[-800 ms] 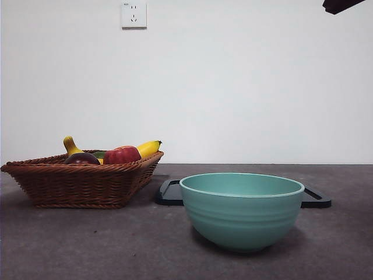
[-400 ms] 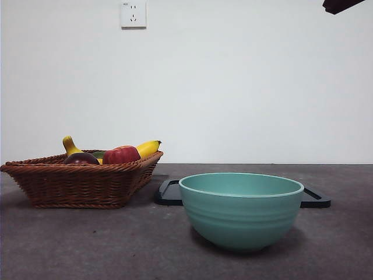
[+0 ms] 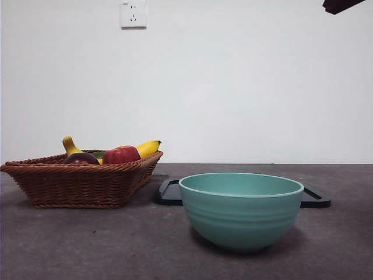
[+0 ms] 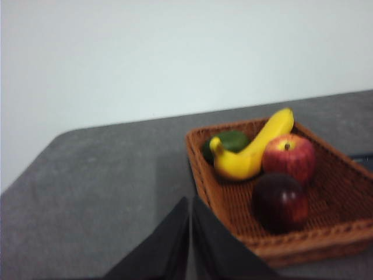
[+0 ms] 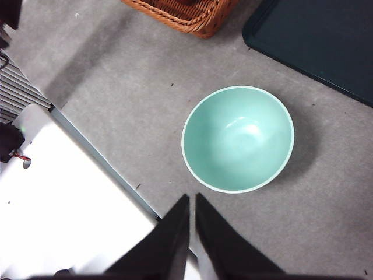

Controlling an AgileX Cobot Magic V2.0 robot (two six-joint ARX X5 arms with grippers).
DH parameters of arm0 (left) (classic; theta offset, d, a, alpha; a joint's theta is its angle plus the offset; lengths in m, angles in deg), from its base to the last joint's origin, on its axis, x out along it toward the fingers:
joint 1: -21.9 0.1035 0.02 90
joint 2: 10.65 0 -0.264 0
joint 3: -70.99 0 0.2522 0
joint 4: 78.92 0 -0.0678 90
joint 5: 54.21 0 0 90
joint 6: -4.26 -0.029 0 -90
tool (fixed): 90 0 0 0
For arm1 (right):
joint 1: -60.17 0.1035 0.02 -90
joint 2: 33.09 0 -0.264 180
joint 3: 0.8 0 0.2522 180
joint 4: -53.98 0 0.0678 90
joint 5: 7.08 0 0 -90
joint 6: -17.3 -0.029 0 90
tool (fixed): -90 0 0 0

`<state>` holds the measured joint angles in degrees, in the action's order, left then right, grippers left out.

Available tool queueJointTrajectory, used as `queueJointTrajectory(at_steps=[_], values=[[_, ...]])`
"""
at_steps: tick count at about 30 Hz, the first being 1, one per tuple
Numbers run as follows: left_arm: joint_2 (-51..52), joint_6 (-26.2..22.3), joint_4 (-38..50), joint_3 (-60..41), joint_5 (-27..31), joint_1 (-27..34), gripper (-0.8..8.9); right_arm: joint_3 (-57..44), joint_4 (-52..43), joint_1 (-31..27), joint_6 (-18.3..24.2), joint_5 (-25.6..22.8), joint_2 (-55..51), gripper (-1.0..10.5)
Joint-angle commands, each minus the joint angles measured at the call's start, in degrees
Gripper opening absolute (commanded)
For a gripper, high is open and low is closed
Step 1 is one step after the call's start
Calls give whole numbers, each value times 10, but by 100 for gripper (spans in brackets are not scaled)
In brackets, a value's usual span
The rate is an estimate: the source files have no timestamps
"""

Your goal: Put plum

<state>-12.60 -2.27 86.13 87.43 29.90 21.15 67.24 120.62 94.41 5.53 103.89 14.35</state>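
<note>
The dark maroon plum (image 4: 280,202) (image 3: 81,158) lies in the brown wicker basket (image 4: 338,233) (image 3: 81,184), beside a red apple (image 4: 289,158) (image 3: 121,154), a yellow banana (image 4: 254,149) (image 3: 148,148) and a green fruit (image 4: 228,142). My left gripper (image 4: 190,201) is shut, held up well short of the basket, apart from the plum. The empty teal bowl (image 3: 241,210) (image 5: 238,139) stands on the table. My right gripper (image 5: 192,198) is shut, high above the table, well away from the bowl. A black tip (image 3: 341,5) shows at the front view's top right corner.
A flat black tray (image 3: 170,192) (image 5: 317,41) lies behind the bowl, next to the basket. The table's front edge and a white surface (image 5: 64,198) beyond it show in the right wrist view. A wall socket (image 3: 133,14) is on the wall behind.
</note>
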Motion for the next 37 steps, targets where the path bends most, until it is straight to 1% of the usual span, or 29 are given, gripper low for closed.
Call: queueJointTrajectory(at_steps=[1,5,13,37], values=[[10,1,-14,-9,2,2,8,10,-6,5,8,0,4,6],[18,1,-28,-20,2,2,7,10,-6,5,8,0,4,6],[18,1,-95,-20,2,5,8,10,-6,5,8,0,4,6],[18,1,-94,-20,2,5,8,10,-6,5,8,0,4,6]])
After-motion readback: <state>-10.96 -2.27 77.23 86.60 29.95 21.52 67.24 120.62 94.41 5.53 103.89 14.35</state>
